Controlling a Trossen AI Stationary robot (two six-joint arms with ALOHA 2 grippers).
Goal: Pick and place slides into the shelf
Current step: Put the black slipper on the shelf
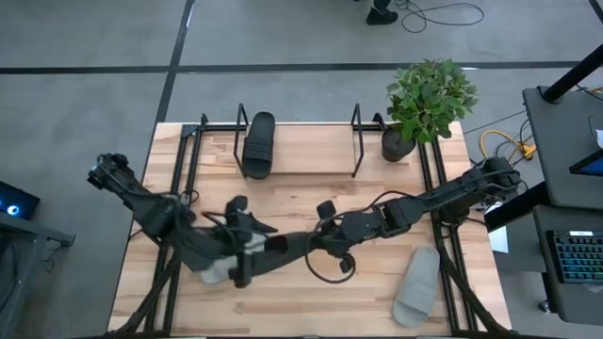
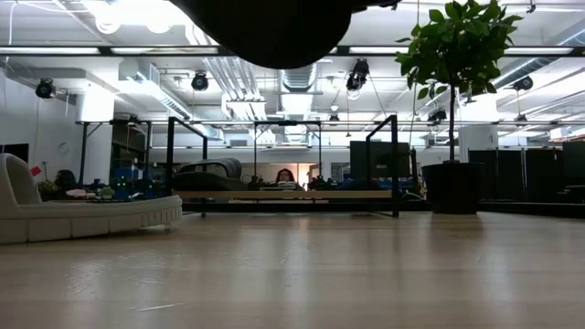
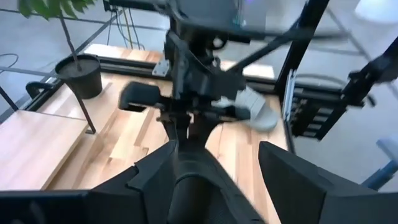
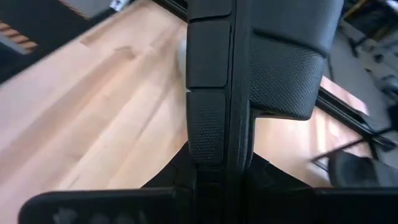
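Observation:
A black slide [image 1: 287,247] hangs in the air between my two arms over the table's near middle; the low view shows it overhead [image 2: 274,27]. My right gripper [image 1: 325,235] is shut on one end of it. My left gripper [image 1: 243,243] is open, and the slide's other end [image 3: 186,186] lies between its fingers. A second black slide [image 1: 259,143] lies flat on the shelf [image 1: 301,160] at the far edge. One light grey slide [image 1: 416,285] lies sole-down near the right corner. Another [image 1: 219,270] lies partly hidden under my left arm. My right gripper pinches the black slide's end [image 4: 208,149] between its two fingers, which point along the slide from the table's right. The slide stands on edge, lifted clear of the table, its strap [image 4: 286,74] to one side. My left gripper: whether a finger [image 3: 152,177] touches the slide cannot be told; bare table shows beside the other finger.
A potted plant [image 1: 429,99] stands at the shelf's right end. The shelf's board is bare to the right of the slide on it. A dark cable loop [image 1: 330,268] hangs below my right gripper. Black frame rails [image 1: 438,188] run along both table sides.

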